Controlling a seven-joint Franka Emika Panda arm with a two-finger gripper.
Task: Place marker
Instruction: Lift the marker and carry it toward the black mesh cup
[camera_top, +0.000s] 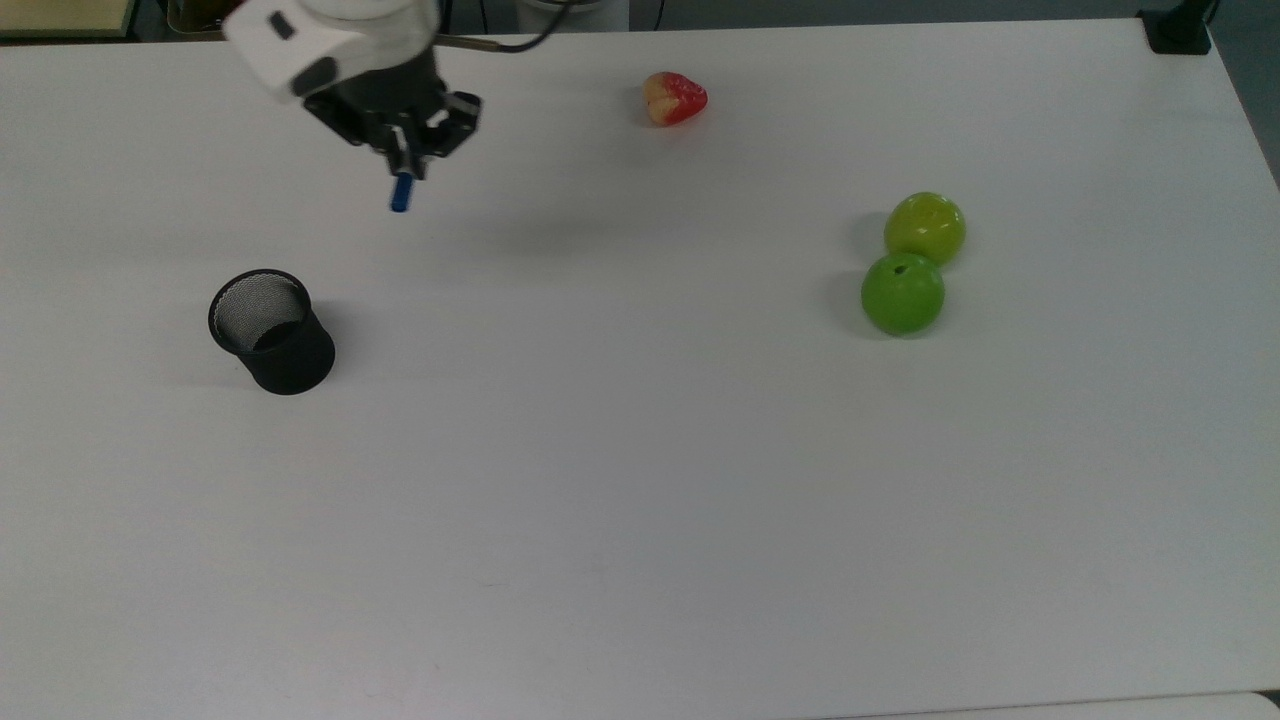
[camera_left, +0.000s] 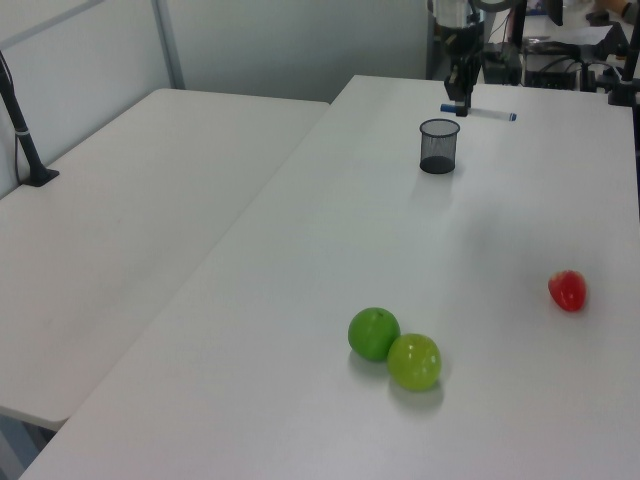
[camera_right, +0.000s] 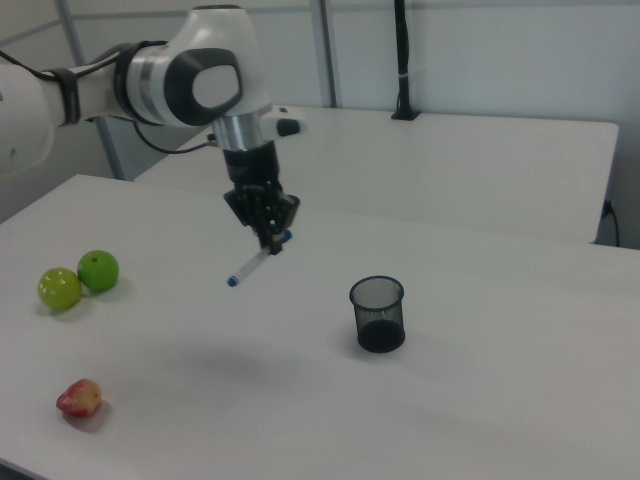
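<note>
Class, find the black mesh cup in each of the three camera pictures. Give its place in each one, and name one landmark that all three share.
Top view: the black mesh cup stands at the top view's left, below the marker.
Left view: upper middle, near the table's far end.
Right view: right of centre.
Shared landmark: the two green apples.
</note>
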